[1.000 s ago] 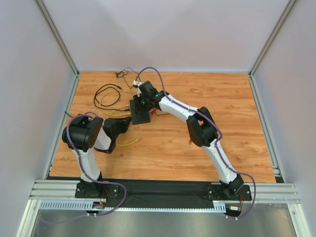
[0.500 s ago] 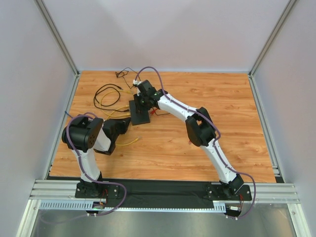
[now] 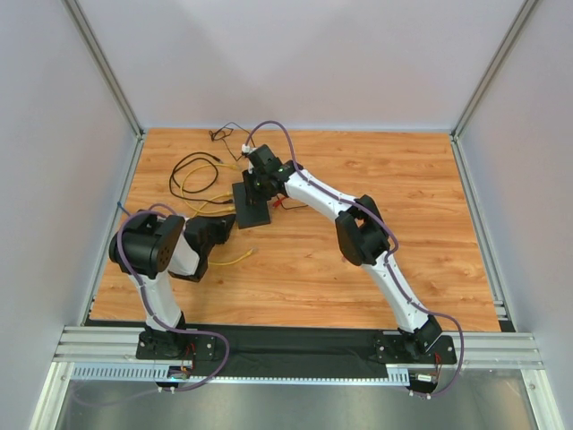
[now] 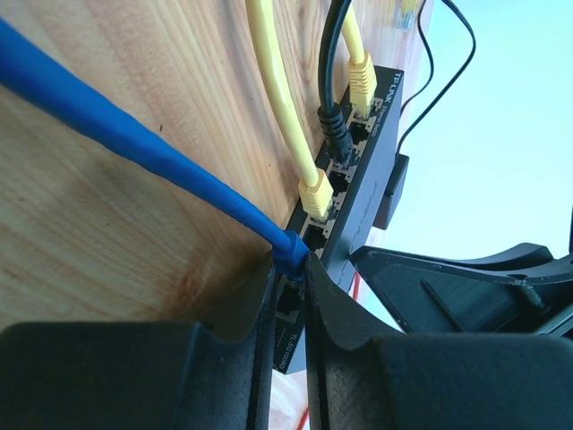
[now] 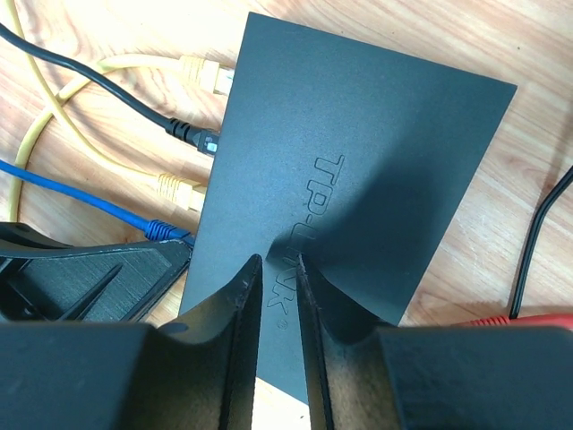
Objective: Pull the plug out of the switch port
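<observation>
The switch (image 3: 252, 206) is a flat black box lying on the wooden table, its port edge facing left. A blue plug (image 4: 291, 251) sits at that edge (image 4: 358, 197), next to an empty port. My left gripper (image 4: 291, 269) is shut on the blue plug, one finger on each side. In the right wrist view the blue plug (image 5: 166, 230) meets the side of the switch (image 5: 358, 161). My right gripper (image 5: 279, 260) stands tips-down on the switch's top with a narrow gap and nothing between its fingers.
Two yellow plugs (image 4: 315, 193) (image 4: 361, 76) and a black plug (image 4: 336, 130) sit in other ports. Loops of black and yellow cable (image 3: 192, 175) lie left of the switch. A red wire (image 5: 528, 318) and a thin black wire (image 5: 537, 233) lie to its right.
My right gripper has edged a little to the left over the switch and its jaws have narrowed. The left gripper keeps its hold on the blue plug.
</observation>
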Robot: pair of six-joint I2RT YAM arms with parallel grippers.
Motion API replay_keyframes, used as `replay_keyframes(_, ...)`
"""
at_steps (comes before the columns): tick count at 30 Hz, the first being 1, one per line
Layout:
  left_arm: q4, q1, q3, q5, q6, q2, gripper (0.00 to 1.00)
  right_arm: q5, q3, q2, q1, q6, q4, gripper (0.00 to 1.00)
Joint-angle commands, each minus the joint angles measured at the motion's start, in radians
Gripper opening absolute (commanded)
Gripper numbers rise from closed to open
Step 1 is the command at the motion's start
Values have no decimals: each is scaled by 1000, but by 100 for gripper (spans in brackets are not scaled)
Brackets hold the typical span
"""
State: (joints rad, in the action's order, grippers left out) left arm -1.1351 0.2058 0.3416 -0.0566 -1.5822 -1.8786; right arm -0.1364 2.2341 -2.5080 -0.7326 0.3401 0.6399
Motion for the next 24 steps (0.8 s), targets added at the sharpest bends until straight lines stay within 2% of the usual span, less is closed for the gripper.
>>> replay_keyframes(1, 107, -17, 8, -43, 96, 36, 0, 92, -7, -84, 9, -1, 121, 24)
replay_keyframes(8, 130, -40, 8, -65, 90, 88, 0, 162, 27, -114, 10, 23, 168, 21)
replay_keyframes(13, 166, -66, -9, -83, 82, 140, 0, 150, 41, -126, 9, 31, 178, 21)
replay_keyframes(18, 68, -72, 3, -28, 51, 70, 0, 152, 42, -129, 12, 39, 172, 20)
replay_keyframes(20, -29, -72, -1, -16, 28, 6, 0, 115, 48, -135, 12, 39, 178, 20)
replay_keyframes(24, -65, -75, -15, -31, 34, -24, 0, 124, 41, -130, 13, 42, 179, 20)
